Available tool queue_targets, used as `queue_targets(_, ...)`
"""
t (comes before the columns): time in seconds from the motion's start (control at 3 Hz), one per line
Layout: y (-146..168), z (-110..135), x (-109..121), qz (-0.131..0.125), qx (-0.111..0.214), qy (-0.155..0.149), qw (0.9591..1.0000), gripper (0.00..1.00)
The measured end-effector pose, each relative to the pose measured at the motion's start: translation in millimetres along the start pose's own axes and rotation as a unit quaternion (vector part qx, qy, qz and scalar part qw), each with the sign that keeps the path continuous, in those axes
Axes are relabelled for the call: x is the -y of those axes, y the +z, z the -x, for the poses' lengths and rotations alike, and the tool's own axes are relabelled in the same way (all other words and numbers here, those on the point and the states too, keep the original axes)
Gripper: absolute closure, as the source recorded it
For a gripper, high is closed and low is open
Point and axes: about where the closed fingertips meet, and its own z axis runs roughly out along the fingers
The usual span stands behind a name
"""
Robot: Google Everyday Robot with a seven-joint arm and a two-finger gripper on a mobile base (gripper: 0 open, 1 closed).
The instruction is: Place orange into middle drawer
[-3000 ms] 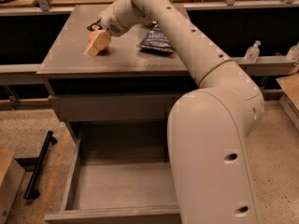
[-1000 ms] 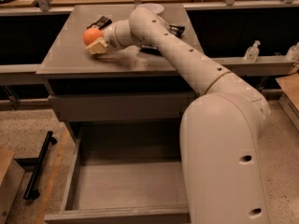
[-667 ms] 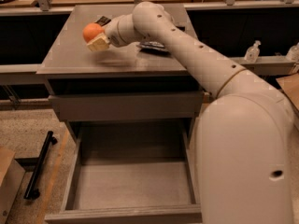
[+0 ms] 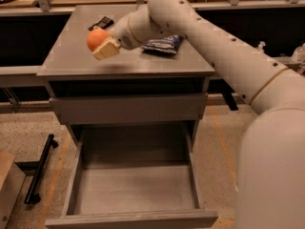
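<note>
Cabinet top (image 4: pixel 157 65): snack bag (image 4: pixel 163 44); claw (image 4: pixel 101 45) above

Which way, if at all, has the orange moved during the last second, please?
Yes, slightly. The orange, held in the gripper, has come a little nearer the front edge of the cabinet top, above its left side.

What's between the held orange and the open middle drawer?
Camera view: the edge of the cabinet top and a closed drawer front. The gripper holds the orange above that top.

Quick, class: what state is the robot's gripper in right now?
Gripper: shut on the orange, above the left side of the cabinet top.
</note>
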Motion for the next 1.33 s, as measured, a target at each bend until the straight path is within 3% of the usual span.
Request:
queue_targets(0.33,-38,-11,-56,0.053,0.001,0.010,0.9986,1.00)
queue_targets(0.67,-72,-36,-115,0.101,-0.008,0.042,0.9939,1.00)
queue_targets(1.0,-92,-74,-157,0.121,-0.026,0.109,0.9862,1.00)
queue_targets(1.33,-90,-88,-167,0.129,-0.036,0.119,0.9839,1.00)
